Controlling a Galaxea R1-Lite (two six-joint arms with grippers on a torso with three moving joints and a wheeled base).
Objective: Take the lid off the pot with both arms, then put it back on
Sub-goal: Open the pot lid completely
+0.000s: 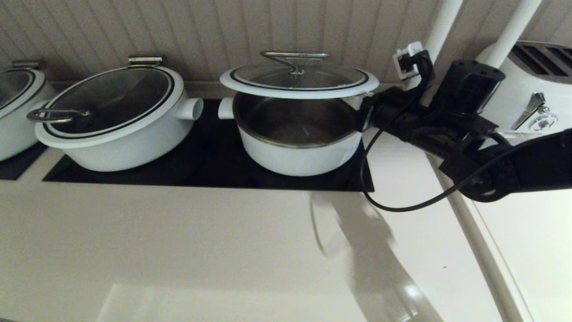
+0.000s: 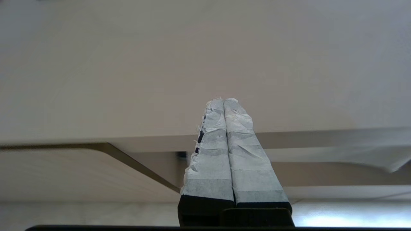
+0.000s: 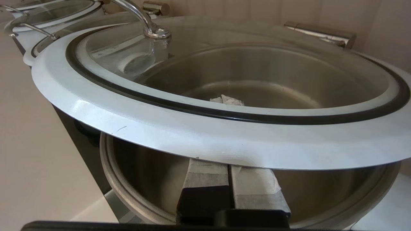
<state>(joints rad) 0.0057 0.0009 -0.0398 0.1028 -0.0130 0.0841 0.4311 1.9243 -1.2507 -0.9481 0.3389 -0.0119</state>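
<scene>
A: Left of centre in the head view?
B: A wider white pot with edge-handled glass lid (image 1: 111,118).
A: Centre?
B: The round white steel-lined pot (image 1: 298,141); the white-rimmed glass lid (image 1: 298,80) hovers above it.
A: Right?
B: The right gripper (image 3: 229,171), fingers pressed together beneath the lid's rim.
A: Left gripper (image 2: 223,101)?
B: Clenched on nothing.

Probably a kitchen: white pots (image 1: 120,120) on a black cooktop (image 1: 210,165) set in a pale counter (image 1: 178,241)

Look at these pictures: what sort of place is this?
Probably a kitchen or buffet counter: white pots with glass lids, such as the pot under its raised lid, sit on a black cooktop in a pale counter.
</scene>
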